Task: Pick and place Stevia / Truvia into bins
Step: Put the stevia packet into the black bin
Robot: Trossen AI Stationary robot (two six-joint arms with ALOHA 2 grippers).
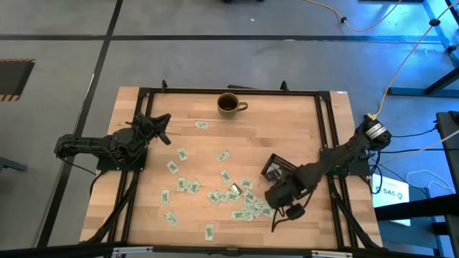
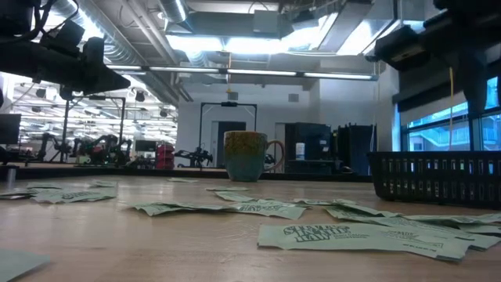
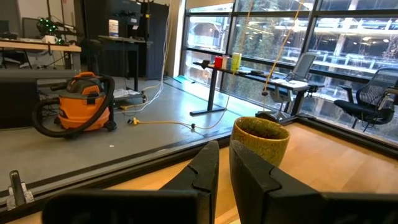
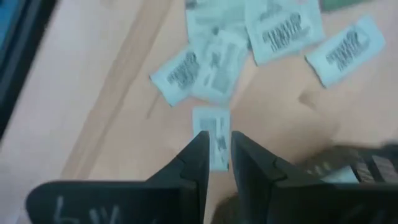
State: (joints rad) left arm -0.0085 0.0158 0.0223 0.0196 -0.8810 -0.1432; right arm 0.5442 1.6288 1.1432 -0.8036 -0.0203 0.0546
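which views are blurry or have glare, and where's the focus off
Right wrist view: motion-smeared, the sachets and their print soft, the fingers sharper. Low view: bright ceiling lights glare, arms silhouetted; mug fairly crisp, nearest sachet readable but soft. Left wrist view: sharp, daylight through windows behind the mug. High view: even light, blue cast at right.

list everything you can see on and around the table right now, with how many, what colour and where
Stevia / Truvia sachets: many, pale green and white, scattered over the table's middle and right.
Bin: one, black, right side, beside the right arm.
Mug: one, olive green, far edge centre.
Table: one, light wood, black frame.
Vacuum: one, orange, on the floor beyond the table.
Left pincer: one, dark, left of the table, nothing between its fingers.
Right pincer: one, dark, over the sachet pile by the bin, nothing between its fingertips.
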